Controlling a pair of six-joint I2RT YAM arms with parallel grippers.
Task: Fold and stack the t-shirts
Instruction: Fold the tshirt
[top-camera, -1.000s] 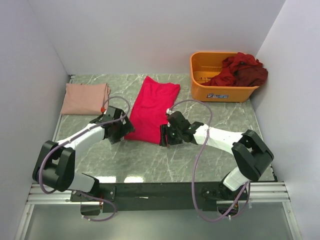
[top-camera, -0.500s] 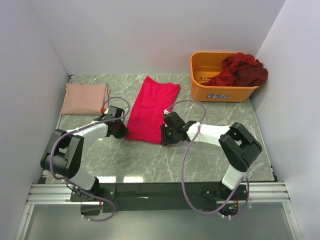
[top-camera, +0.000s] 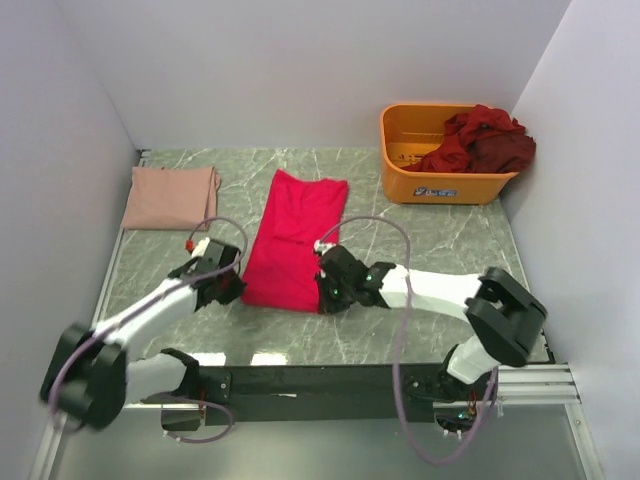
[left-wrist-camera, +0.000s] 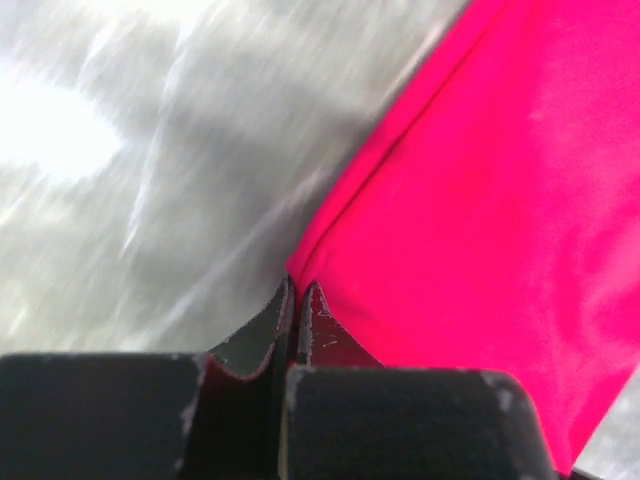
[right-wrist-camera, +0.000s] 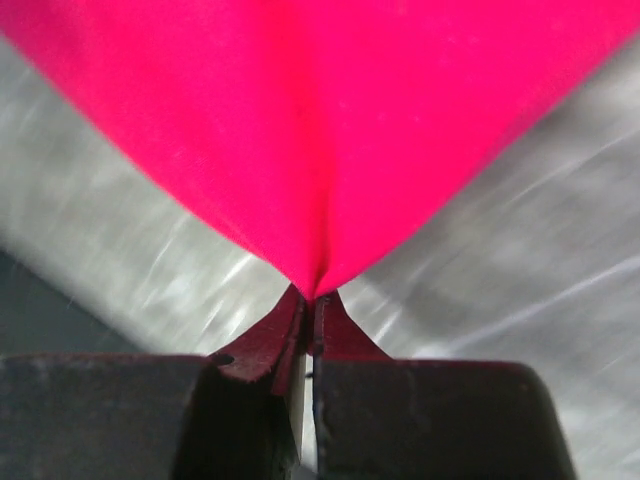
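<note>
Red shirt: You are looking at a bright pinkish-red cloth t-shirt that is lying as a long, narrow folded strip in the middle of the green-grey marbled table. It is running from just in front of the arms toward the back wall.
Left gripper: Your left gripper is pinching the shirt's near left corner. In the left wrist view the black fingers are pressing together on the cloth's edge.
Right gripper: Your right gripper is clamping the near right corner. In the right wrist view the cloth is bunching into a point between the closed jaws.
Hidden corners: From above, both gripper bodies are covering the corners they are holding, so you are only seeing the grips through the wrist cameras.
Blur: Both wrist views are smearing the table into streaks, and the left arm is blurring at the lower left of the top view.
Shirt detail: You are not getting a clear look at sleeves, collar or how many layers are lying in the strip.
Pale shirt: A pale dusty-pink folded shirt is resting flat at the far left, well apart from the red one.
Bin: An orange plastic bin is sitting at the far right corner.
Maroon cloth: Dark maroon shirts are heaping inside the bin and spilling over its right rim. You cannot tell how many.
</note>
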